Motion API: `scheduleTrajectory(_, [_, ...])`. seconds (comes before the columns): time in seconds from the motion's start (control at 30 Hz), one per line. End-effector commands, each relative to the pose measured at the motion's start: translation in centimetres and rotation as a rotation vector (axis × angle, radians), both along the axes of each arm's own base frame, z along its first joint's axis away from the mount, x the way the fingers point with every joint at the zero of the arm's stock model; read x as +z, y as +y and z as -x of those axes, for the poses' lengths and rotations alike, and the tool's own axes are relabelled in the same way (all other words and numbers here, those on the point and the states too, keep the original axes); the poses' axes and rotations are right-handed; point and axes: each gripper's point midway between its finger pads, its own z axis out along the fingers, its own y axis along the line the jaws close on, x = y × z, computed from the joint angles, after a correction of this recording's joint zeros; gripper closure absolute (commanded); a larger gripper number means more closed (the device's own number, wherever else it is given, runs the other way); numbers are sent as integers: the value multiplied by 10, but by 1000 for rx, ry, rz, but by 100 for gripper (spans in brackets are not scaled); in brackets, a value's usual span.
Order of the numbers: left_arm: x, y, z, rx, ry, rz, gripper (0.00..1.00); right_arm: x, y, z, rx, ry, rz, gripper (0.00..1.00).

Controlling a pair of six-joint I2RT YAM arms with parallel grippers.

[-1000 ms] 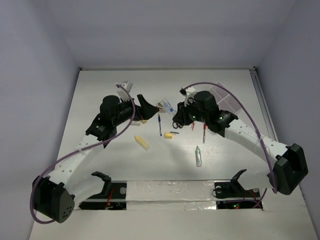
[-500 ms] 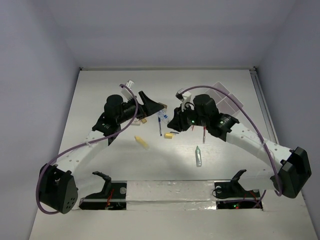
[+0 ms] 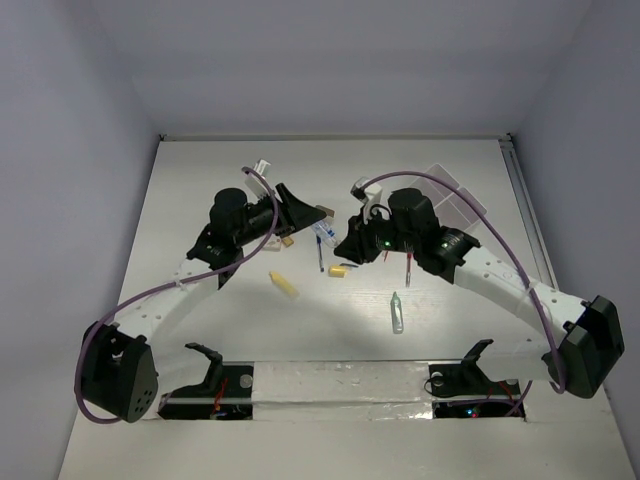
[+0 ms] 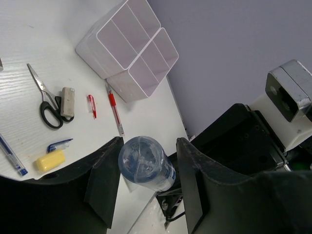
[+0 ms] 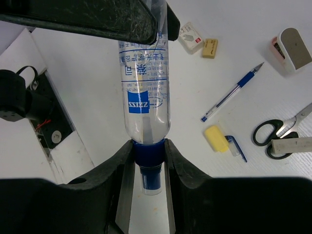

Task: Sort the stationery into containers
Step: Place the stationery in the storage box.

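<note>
A clear tube-shaped bottle (image 5: 145, 87) with a blue cap hangs in the air between both arms, above the table's middle (image 3: 325, 232). My right gripper (image 5: 148, 146) is shut on its blue neck. My left gripper (image 4: 148, 144) is still closing its fingers around the bottle's round base (image 4: 146, 163). The white divided tray (image 4: 92, 56) stands at the back right (image 3: 455, 200). Black-handled scissors (image 4: 44, 100), an eraser (image 4: 67, 102), two red pens (image 4: 115, 109), a blue pen (image 5: 231, 97) and a yellow piece (image 5: 216, 138) lie on the table.
A yellow stick (image 3: 284, 285) and a green-capped tube (image 3: 397, 312) lie nearer the arm bases. Two small erasers (image 5: 191, 38) and a white-and-grey case (image 5: 292, 51) sit near the blue pen. Grey walls close the table at the back and sides.
The left gripper has stayed at about the same height by the bottle's base and its fingers have closed in from wide apart. The right gripper has kept its hold and shifted slightly left.
</note>
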Motion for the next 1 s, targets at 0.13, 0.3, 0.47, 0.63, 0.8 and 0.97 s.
scheduleTrajectory(0.13, [18,-1,3,-45,-69,32,65,26,13,-17,24,-136,-35,99])
scheduleTrajectory(0.3, [27,1,4,-47,-87,35,95,28,14,-25,-5,-160,-33,99])
scheduleTrajectory(0.47, [31,8,3,-27,-96,46,100,39,14,-29,-33,-180,-65,95])
scheduleTrajectory(0.63, [48,24,-3,14,-133,101,100,52,14,-25,-41,-190,-133,40])
scheduleTrajectory(0.8, [78,31,0,20,-206,148,100,69,19,-11,-12,-167,-255,10])
scheduleTrajectory(0.97, [100,46,4,93,-277,240,100,87,29,6,39,-114,-452,0])
